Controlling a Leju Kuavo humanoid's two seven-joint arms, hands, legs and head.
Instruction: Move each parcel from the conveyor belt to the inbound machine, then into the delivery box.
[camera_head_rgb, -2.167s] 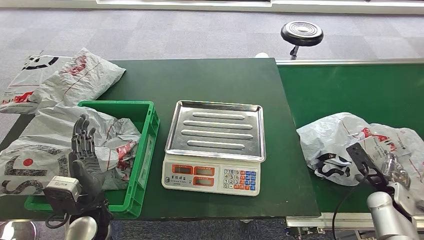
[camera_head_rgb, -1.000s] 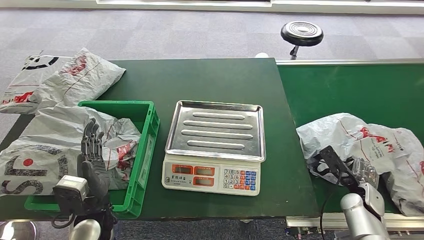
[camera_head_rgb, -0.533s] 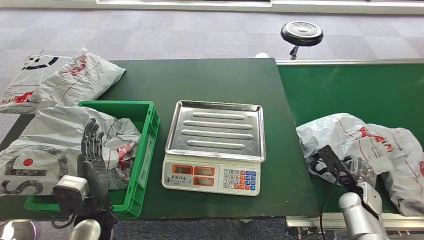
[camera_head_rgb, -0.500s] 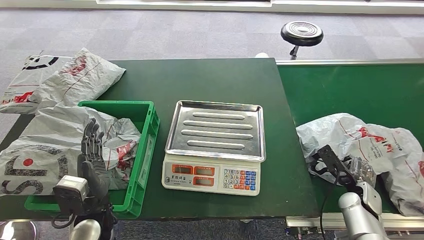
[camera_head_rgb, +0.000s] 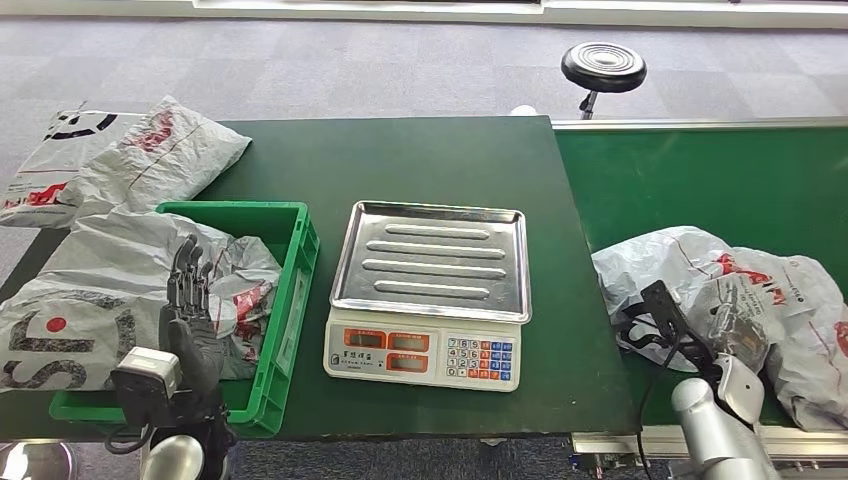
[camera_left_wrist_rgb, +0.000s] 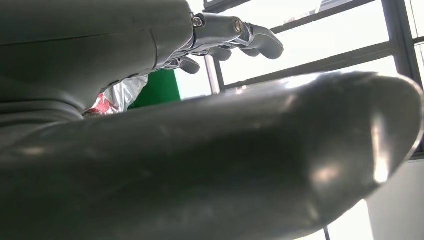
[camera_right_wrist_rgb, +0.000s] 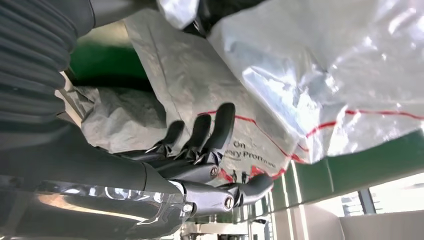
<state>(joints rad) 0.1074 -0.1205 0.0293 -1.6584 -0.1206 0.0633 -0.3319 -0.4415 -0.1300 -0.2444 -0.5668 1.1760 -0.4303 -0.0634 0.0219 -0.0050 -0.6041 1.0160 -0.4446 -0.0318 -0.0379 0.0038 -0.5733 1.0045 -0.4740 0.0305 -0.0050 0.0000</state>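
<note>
- Left hand (camera_head_rgb: 192, 318) raised upright at near edge of green crate (camera_head_rgb: 290, 300), fingers (camera_left_wrist_rgb: 235, 35) extended and slightly apart, holding nothing.
- Left arm rising from below, wrist camera block just beneath the palm.
- Right hand (camera_right_wrist_rgb: 200, 160) low at near edge of conveyor belt (camera_head_rgb: 700, 170), reaching over the grey parcel (camera_head_rgb: 720, 300) lying there.
- Right-hand fingers (camera_right_wrist_rgb: 220, 125) straight and spread, tips over the parcel's upper film; no closed hold visible.
- Parcel on the belt, crumpled, red and black print, partly beneath the right wrist in head view.
- Scale (camera_head_rgb: 430, 290) between crate and belt on dark green table (camera_head_rgb: 420, 160), steel tray bare.
- Further grey bags (camera_head_rgb: 120, 270) in and beside the crate, one (camera_head_rgb: 120, 150) at far left table corner.
</note>
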